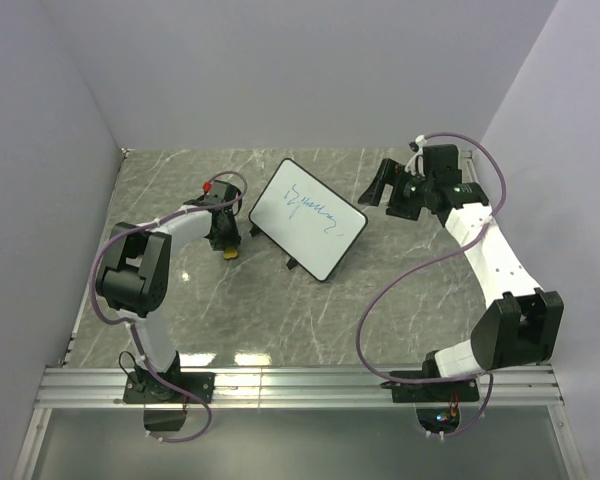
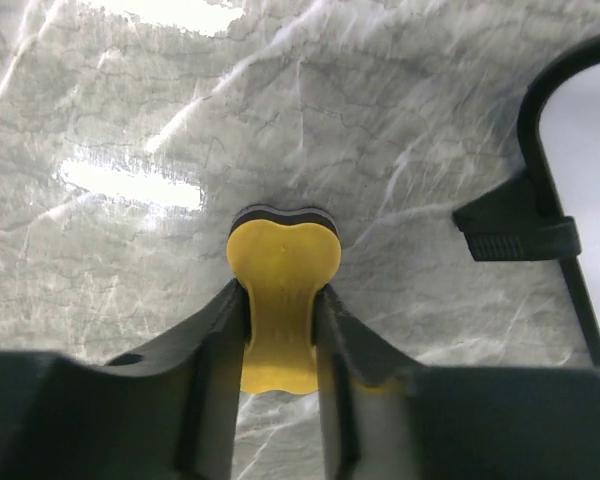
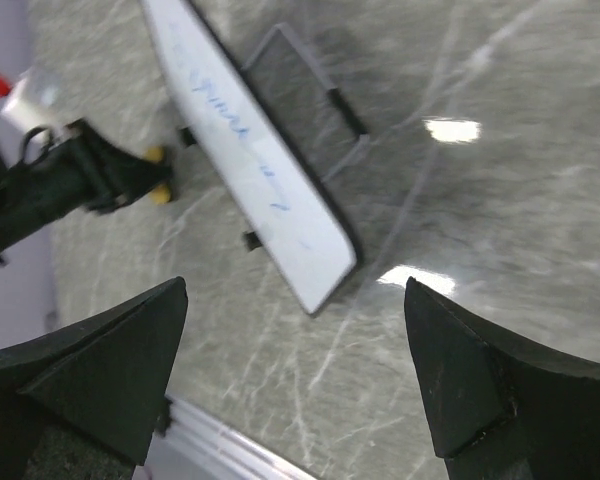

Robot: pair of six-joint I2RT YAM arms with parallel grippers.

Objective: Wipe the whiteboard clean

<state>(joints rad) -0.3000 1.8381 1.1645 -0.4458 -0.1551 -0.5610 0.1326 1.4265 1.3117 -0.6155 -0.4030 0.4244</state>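
The whiteboard [image 1: 308, 218] lies tilted at the table's middle, with blue scribbled writing [image 1: 315, 208] on it. Left of it, my left gripper [image 1: 225, 245] points down at the table. In the left wrist view my left gripper [image 2: 283, 295] is shut on the narrow waist of a yellow eraser [image 2: 283, 265], whose dark pad faces the marble. The whiteboard's edge [image 2: 595, 150] shows at that view's right, apart from the eraser. My right gripper [image 1: 378, 185] hovers open beyond the board's right corner. Seen from the right wrist, the right gripper [image 3: 295, 290] is empty above the whiteboard [image 3: 250, 170].
Grey marble tabletop [image 1: 280, 310] with white walls on three sides. An aluminium rail [image 1: 300, 385] runs along the near edge at the arm bases. One black foot of the board [image 2: 515, 230] sticks out toward the eraser. The left arm [image 3: 70, 180] shows in the right wrist view.
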